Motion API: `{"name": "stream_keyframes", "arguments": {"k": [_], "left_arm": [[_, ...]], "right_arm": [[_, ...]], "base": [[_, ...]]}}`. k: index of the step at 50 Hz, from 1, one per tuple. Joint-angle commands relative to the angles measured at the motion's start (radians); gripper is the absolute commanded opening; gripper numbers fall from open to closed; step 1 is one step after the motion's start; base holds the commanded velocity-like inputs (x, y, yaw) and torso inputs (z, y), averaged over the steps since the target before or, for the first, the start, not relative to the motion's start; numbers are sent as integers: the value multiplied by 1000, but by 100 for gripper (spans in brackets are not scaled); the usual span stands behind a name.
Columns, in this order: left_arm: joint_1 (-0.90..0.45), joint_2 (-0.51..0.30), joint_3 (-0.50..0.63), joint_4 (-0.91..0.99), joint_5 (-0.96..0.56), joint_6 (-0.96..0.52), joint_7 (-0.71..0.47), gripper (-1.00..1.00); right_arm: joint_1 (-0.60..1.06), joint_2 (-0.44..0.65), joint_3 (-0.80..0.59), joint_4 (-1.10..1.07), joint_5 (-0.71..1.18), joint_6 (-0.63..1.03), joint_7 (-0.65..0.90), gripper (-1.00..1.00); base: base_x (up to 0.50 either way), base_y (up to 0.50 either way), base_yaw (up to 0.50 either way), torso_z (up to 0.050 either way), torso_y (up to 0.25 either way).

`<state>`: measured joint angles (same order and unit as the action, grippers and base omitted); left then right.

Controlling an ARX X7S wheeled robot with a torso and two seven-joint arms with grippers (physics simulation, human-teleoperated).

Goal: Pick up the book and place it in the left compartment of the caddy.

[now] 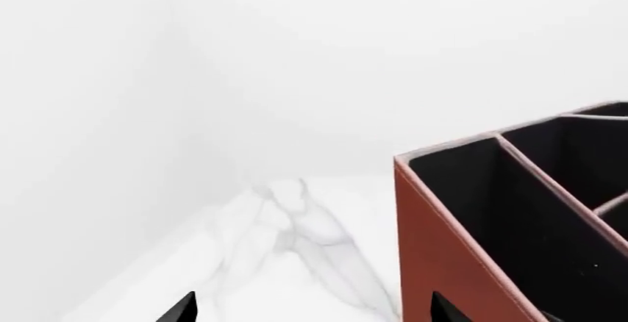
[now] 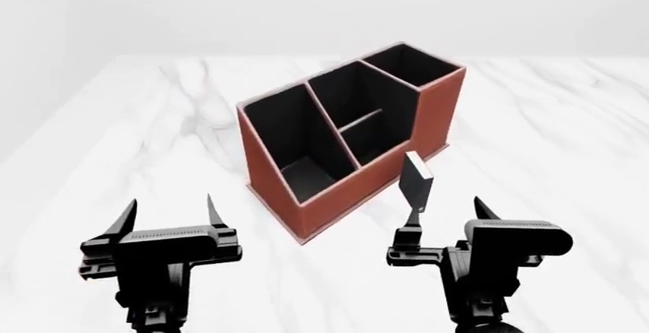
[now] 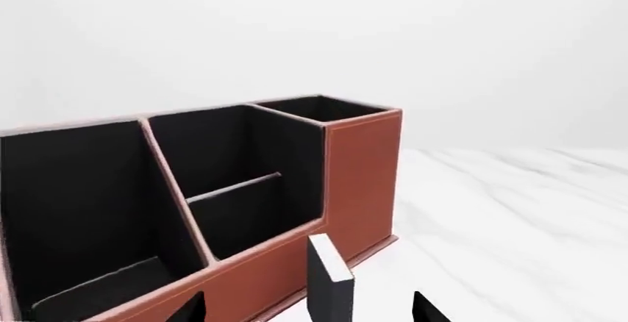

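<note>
The reddish-brown caddy (image 2: 355,185) stands at an angle in the middle of the marble table. Its left compartment (image 2: 289,139) is the long undivided black slot; it also shows in the left wrist view (image 1: 510,212) and the right wrist view (image 3: 69,204). The small black book (image 2: 417,182) stands upright on the table just in front of the caddy's right half. My right gripper (image 2: 446,210) is open, and in the right wrist view the book (image 3: 332,285) stands between its spread fingertips (image 3: 307,309) without being touched. My left gripper (image 2: 169,213) is open and empty, in front of the caddy's left end (image 1: 442,263).
The white marble table (image 2: 548,143) runs to a far edge against a plain white wall. The caddy's middle slot (image 2: 360,116) has a crosswise divider, and the small tall square slot (image 2: 411,65) is at its far right.
</note>
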<state>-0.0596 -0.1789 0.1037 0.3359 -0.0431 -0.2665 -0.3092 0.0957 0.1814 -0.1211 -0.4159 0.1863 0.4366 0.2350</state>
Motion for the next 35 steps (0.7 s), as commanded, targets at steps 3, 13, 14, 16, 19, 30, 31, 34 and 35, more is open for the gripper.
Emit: {"name": "stream_keyframes", "arguments": {"k": [3,13,14,16,19,30,31,34,35], "left_arm": [[-1,-6,-2,-2,-11,9,-12,100],[-5,-11,0,-13,-14,14,-21,100],[-5,-11,1,-13,-14,14,-22,100],[-5,-12,1,-12,-15,15,-23,100],[-5,-13,1,-13,-17,17,-25,100],[-2,-18,0,-11,-23,22,-34,100],[-1,-19,1,-10,-23,22,-35,100],[0,-20,0,-7,-26,22,-37,100],[0,-20,1,-7,-26,22,-37,100]], "right_arm": [[4,9,-4,-2,12,8,8,100],[7,14,-12,7,15,5,11,100],[5,13,-13,16,13,-6,10,100],[5,11,-1,7,36,0,5,100],[7,11,0,18,35,-5,10,100],[94,76,-4,-56,79,280,15,100],[108,80,13,-66,102,325,11,100],[155,132,16,-95,166,422,-56,100],[175,143,15,-106,150,452,-34,100]], "base": [[500,0,0,0,0],[500,0,0,0,2],[500,0,0,0,0],[500,0,0,0,0],[125,0,0,0,4],[0,0,0,0,0],[0,0,0,0,0],[0,0,0,0,0],[0,0,0,0,0]]}}
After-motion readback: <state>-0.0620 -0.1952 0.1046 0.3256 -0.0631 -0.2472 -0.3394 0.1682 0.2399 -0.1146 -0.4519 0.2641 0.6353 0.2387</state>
